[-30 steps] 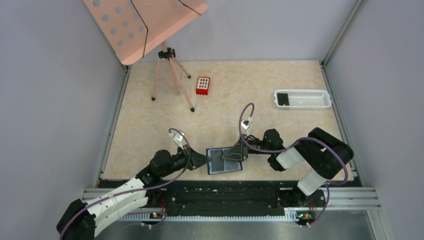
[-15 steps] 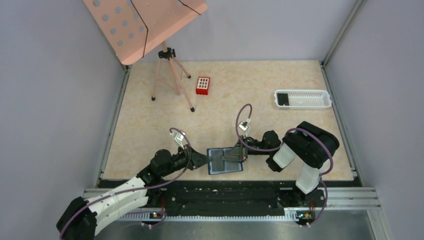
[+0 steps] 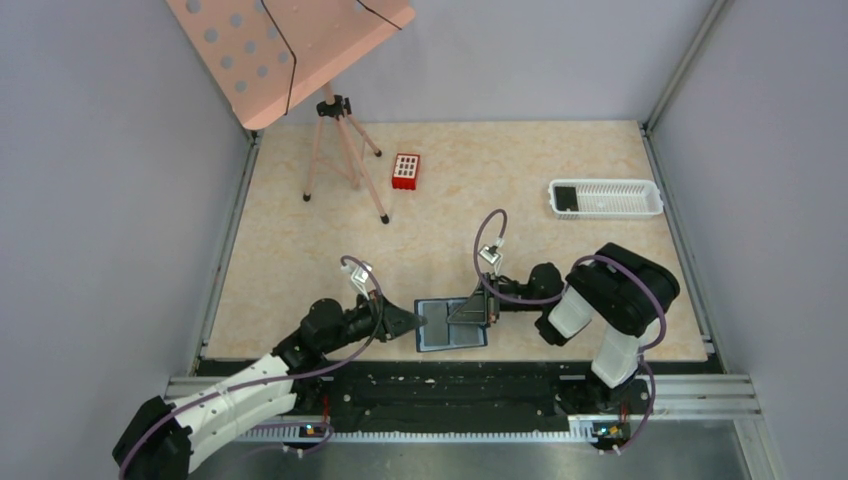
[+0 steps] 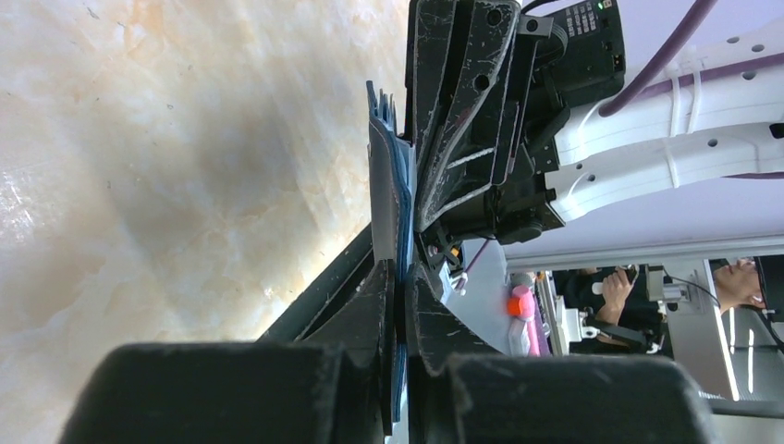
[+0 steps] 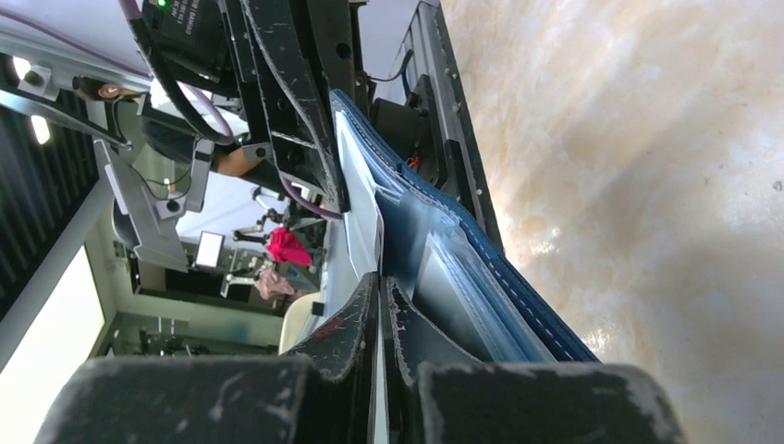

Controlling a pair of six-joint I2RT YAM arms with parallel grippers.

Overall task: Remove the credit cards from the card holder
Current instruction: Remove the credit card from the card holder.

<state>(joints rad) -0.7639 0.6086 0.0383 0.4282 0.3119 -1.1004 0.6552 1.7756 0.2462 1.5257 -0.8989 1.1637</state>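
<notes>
The blue card holder (image 3: 447, 328) lies open near the table's front edge, between my two grippers. My left gripper (image 3: 420, 322) is shut on its left edge; in the left wrist view (image 4: 399, 268) the blue cover (image 4: 389, 185) runs edge-on between the fingers. My right gripper (image 3: 476, 311) is over the holder's right half. In the right wrist view it (image 5: 381, 277) is shut on a thin flat card (image 5: 357, 213) seen edge-on, standing out of the greyish pockets (image 5: 453, 277). The card's face is hidden.
A white slotted tray (image 3: 610, 198) at the back right holds a dark card (image 3: 565, 198) at its left end. A small red block (image 3: 405, 171) and a pink stand on a tripod (image 3: 340, 150) stand at the back left. The metal front rail (image 3: 450, 390) runs just in front of the holder.
My right arm's elbow has swung in to the left. The right gripper and the holder have shifted slightly towards the front edge. The left gripper stays shut; the right has just closed.
</notes>
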